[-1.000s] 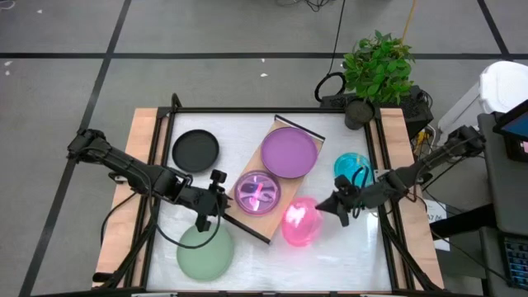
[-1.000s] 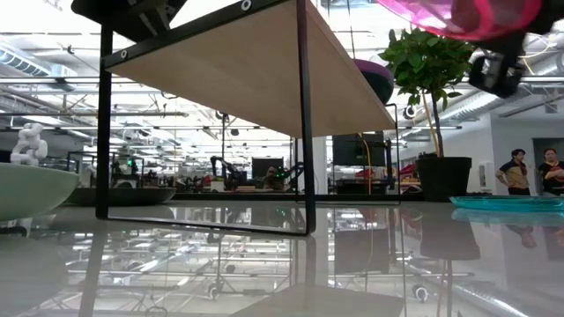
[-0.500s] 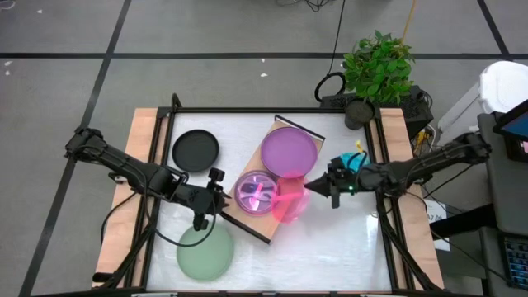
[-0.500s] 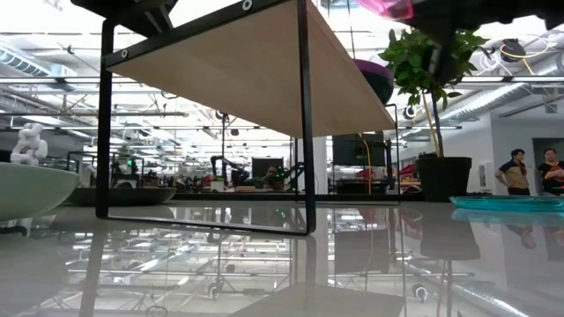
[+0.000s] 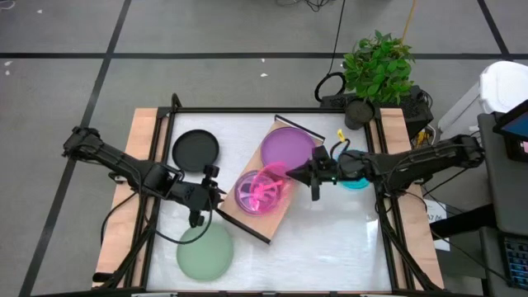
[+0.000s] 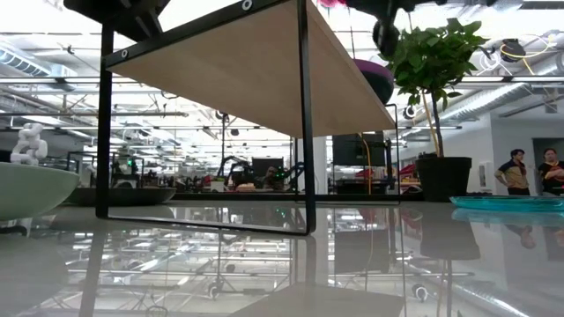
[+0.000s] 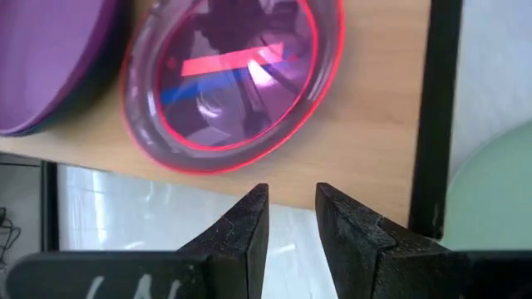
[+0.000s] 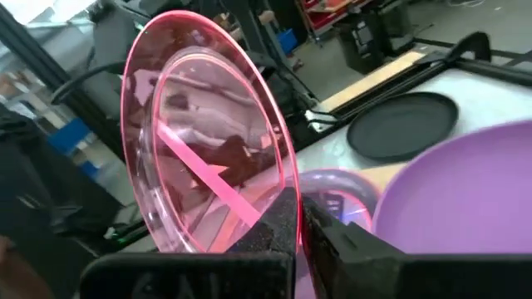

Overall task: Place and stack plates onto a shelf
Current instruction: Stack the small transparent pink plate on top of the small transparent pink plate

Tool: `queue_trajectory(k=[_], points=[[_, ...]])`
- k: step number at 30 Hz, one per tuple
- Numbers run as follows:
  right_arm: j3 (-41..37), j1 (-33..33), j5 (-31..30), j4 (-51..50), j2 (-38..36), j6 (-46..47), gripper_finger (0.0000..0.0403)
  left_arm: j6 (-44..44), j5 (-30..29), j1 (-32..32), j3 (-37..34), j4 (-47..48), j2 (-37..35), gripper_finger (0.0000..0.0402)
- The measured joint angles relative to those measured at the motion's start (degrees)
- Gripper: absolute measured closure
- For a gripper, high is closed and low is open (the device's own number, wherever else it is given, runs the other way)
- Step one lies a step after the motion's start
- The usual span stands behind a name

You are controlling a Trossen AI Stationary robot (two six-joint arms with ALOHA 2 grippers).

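My right gripper point(image 5: 307, 175) reaches over the light-wood shelf point(image 5: 272, 216) and is shut on a small pink plate point(image 5: 276, 177) that stands steeply tilted. Under it another small pink translucent plate point(image 7: 233, 75) lies flat on the shelf's middle, and a purple plate point(image 5: 289, 148) lies on the far end. My left gripper point(image 7: 291, 199) hovers open beside the shelf's near-left corner and touches nothing. The black plate point(image 5: 195, 150) and the pale green plate point(image 5: 204, 252) lie on the table. My right arm mostly covers the cyan plate point(image 5: 356, 181). My right gripper pinches the pink plate's rim point(image 8: 284, 189) between its two fingers, coming nearly level from the table's right. The plate point(image 8: 208, 141) stands on edge, tilted, its face turned toward the gripper. Whether its lower edge touches the plate on the shelf I cannot tell.
A potted plant point(image 5: 378, 68) stands past the table's far right corner. Thin black rails point(image 6: 304, 114) carry the shelf above the tabletop. Bare tabletop point(image 5: 330, 239) lies near and right of the shelf. People point(image 6: 529, 172) stand in the room behind.
My right gripper has carried the pink plate toward the table's left, from the bare tabletop right of the shelf to over the shelf's middle. The plate has tipped from nearly flat to steeply on edge above the pink plate lying there.
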State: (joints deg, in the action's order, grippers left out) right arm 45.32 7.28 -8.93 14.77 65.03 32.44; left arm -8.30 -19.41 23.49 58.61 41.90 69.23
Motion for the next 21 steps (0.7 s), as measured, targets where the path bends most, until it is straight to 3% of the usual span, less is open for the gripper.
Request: queue_trajectory(k=[11, 21], points=[[3.3, -2.0, 1.5, -3.0, 7.2, -2.5, 0.0403, 3.6, -1.5, -0.7, 0.0, 1.7, -2.7, 0.0293], [3.3, -2.0, 1.5, -2.6, 9.0, -4.1, 0.0401, 5.9, -1.6, -0.7, 0.0, 3.0, -2.7, 0.0293]])
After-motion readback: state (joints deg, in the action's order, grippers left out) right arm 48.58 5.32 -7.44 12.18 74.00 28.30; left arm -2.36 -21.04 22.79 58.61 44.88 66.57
